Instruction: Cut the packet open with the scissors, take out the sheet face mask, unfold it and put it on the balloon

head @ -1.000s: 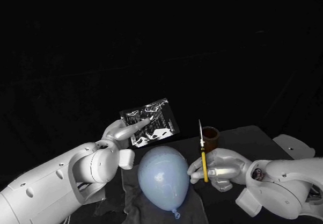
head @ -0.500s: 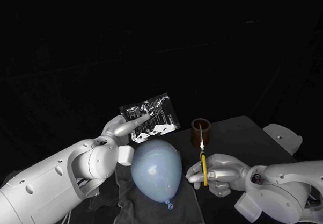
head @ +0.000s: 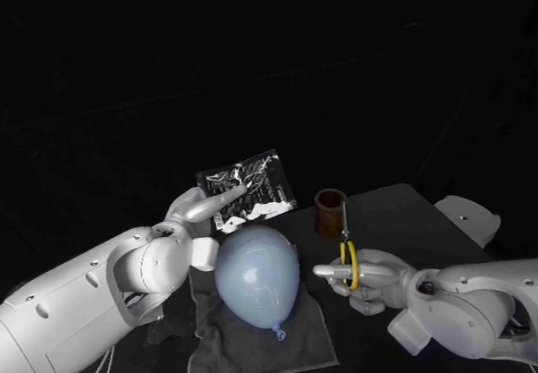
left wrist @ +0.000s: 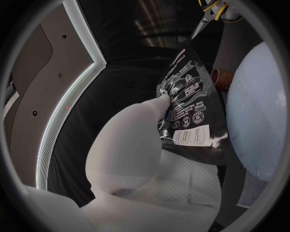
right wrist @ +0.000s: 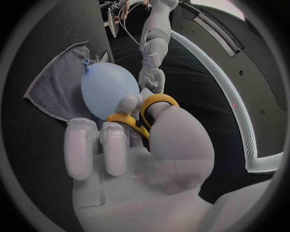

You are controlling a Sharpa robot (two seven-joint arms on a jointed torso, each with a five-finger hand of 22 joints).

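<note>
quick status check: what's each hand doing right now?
Left hand: holding the packet, raised off the table.
Right hand: holding the scissors by their yellow handles.

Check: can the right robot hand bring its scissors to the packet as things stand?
Probably yes. The left robot hand holds the packet up clear of the balloon, with nothing between it and the scissors in the right robot hand.

My left hand (head: 204, 208) is raised, pinching the packet (head: 251, 191) upright at its edge. My right hand (head: 372, 282) is lower, with fingers through the handles of the scissors (head: 350, 266).
</note>
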